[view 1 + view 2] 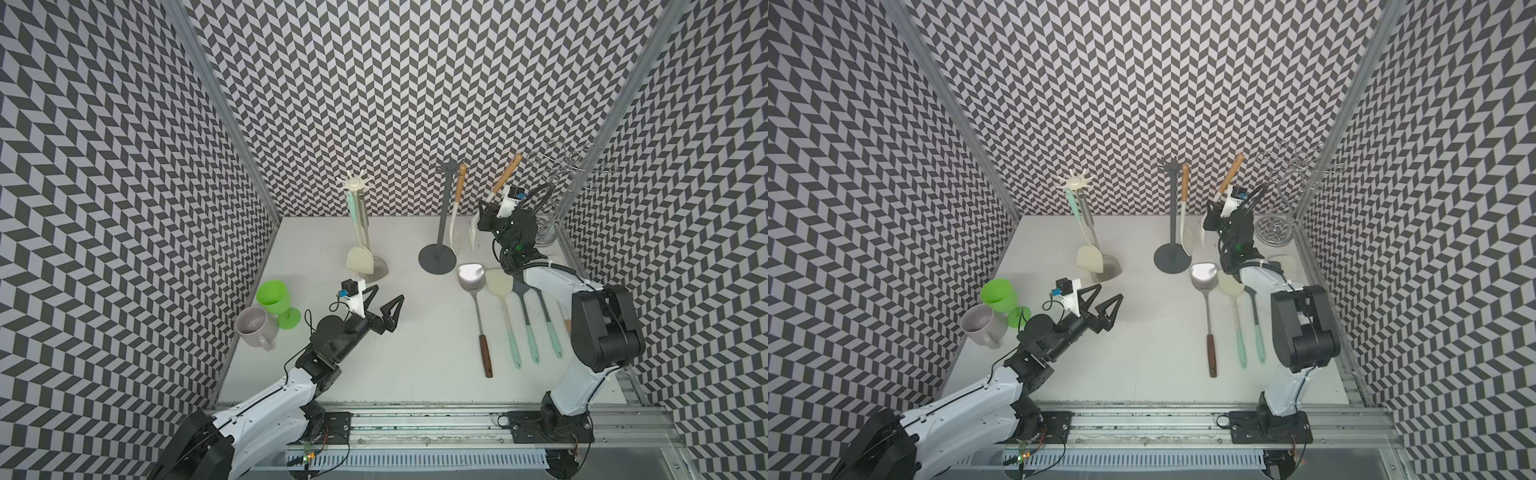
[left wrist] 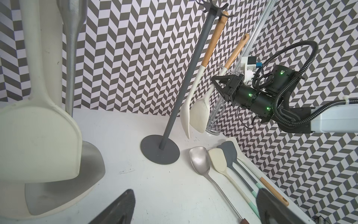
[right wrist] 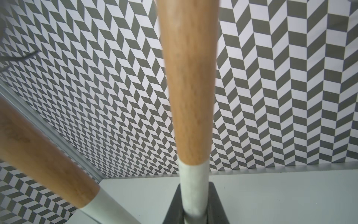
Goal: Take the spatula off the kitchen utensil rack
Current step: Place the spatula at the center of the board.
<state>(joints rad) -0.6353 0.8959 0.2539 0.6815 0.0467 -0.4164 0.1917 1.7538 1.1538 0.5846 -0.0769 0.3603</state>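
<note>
- Wooden-handled white spatula (image 1: 505, 176): off the hooks, tilted, blade down, just beside the grey utensil rack (image 1: 443, 216).
- Right gripper (image 1: 487, 209): clamped on the spatula's white neck.
- A second wood-handled white utensil (image 1: 458, 199) hangs on the rack.
- Left gripper (image 1: 388, 294): jaws spread wide, empty, well apart from the rack.

Robot lab test cell dressed with kitchen props.
Grey-and-white chevron-patterned wall panels (image 1: 374, 104) on aluminium frame posts (image 1: 223, 104) enclose a white tabletop (image 1: 415, 353), with white-and-black robot arms (image 1: 270, 395) bolted to a metal base rail (image 1: 415, 419) near a dark grey pole-and-disc utensil rack (image 1: 445, 208).
</note>
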